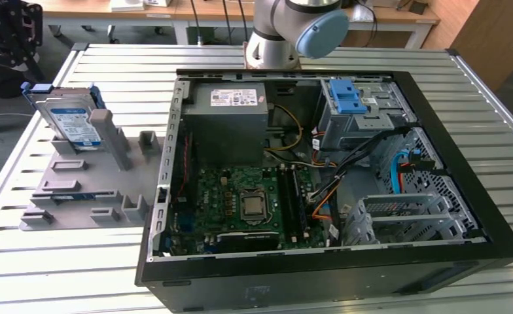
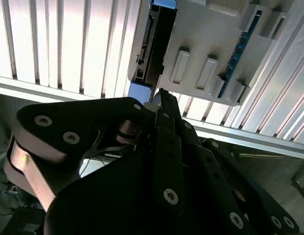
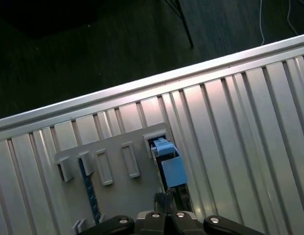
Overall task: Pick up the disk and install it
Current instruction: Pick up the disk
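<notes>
The claw (image 3: 165, 198) hangs above the disk (image 1: 71, 120), pointed down at it and apart from it. Whether it is spread or pressed together I cannot tell, but it does not hold the disk. In both wrist views it lines up with the disk's blue bracket (image 3: 170, 164), which suggests it is placed to come at the exposed upper edge from above. The disk stands on edge in a slot at the far end of a grey holder (image 1: 86, 193), near the far corner of the bench (image 1: 73, 268) on the exterior view's left. Standing it upright seemingly leaves its top free to be grasped, while the slot keeps it from tipping. Just beside the holder, across the middle of the bench, the computer case (image 1: 326, 271) lies on its side with its panel off, so its inside faces up within reach of the arm (image 1: 283, 36). Inside it, the power supply (image 1: 230, 108) sits at the far side, the motherboard (image 1: 243, 196) nearer, and a light-blue latch (image 1: 348, 98) over the drive cage (image 1: 361, 121). The disk is not yet picked up.
</notes>
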{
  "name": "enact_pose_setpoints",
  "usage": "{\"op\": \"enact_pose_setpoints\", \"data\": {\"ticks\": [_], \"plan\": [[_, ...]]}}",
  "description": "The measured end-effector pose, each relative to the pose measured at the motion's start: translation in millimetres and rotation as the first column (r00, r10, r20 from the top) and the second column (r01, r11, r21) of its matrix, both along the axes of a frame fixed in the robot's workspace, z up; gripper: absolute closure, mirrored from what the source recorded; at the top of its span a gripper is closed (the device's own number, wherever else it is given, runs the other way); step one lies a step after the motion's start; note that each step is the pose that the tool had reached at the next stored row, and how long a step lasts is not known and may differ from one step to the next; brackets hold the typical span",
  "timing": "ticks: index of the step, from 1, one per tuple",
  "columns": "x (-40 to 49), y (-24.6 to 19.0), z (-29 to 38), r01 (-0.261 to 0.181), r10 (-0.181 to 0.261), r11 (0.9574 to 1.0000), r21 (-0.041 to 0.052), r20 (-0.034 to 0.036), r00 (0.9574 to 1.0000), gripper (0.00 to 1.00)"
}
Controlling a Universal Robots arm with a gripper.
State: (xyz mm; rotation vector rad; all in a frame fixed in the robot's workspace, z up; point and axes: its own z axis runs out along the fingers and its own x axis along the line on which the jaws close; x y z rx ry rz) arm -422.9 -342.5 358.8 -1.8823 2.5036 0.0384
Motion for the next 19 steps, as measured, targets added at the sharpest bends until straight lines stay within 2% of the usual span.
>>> {"op": "enact_pose_setpoints", "data": {"ticks": [4, 8, 12, 15, 17, 18, 19], "plan": [[0.0, 0.0, -1.0, -0.072, 0.072, 0.9974, -0.0001, -0.0001, 0.9974, 0.89], [-0.7, -0.1, -2.5, -0.139, 0.139, 0.9903, -0.0001, -0.0002, 0.9903, 0.89], [-5.1, 2.4, -3.8, -0.142, 0.142, 0.9898, -0.0015, -0.0003, 0.9898, 0.89], [-12.2, 3.8, -5.2, -0.142, 0.142, 0.9898, -0.0015, -0.0001, 0.9898, 0.89], [-12.5, 5.7, -5.4, -0.142, 0.142, 0.9898, -0.0015, -0.0002, 0.9898, 0.89], [-12.5, 6.3, -5.6, -0.142, 0.142, 0.9898, -0.0015, -0.0002, 0.9898, 0.89], [-12.3, 6.9, -6.0, -0.143, 0.143, 0.9897, -0.0015, -0.0002, 0.9897, 0.83]]}}
